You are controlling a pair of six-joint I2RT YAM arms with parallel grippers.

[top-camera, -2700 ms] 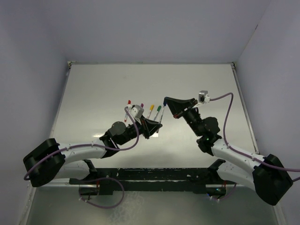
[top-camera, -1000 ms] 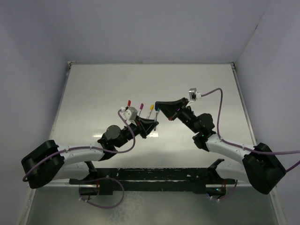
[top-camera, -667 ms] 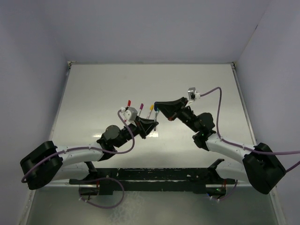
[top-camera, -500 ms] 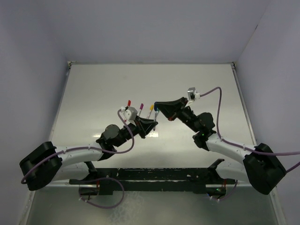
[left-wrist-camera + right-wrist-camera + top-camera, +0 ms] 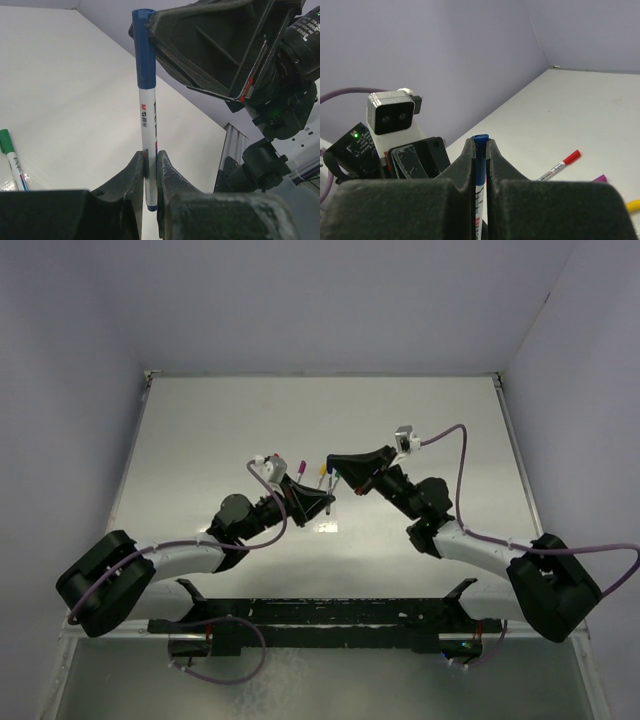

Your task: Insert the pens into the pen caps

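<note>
Looks close to finished. On the table, far left in the left wrist view, a green pen lying flat, green cap apparently on. In the right wrist view, a red pen, a purple pen and a yellow pen, also flat, coloured ends showing. Too small to confirm seated caps, but probably capped. Likely left to do: pressing the last cap fully home and setting that pen down.

Held in the air between the arms, high above the table's middle, the blue pen. At its lower end, the left gripper, clenched on the white barrel. At its far end, the blue cap, apparently already on the pen. Clenched on the cap's tip, the right gripper.

Long axis running straight from left gripper to right gripper. Capped end pointing toward the right gripper and away from the arm bases. Upright in the left wrist view; actual steepness above the table hard to tell from overhead.
</note>
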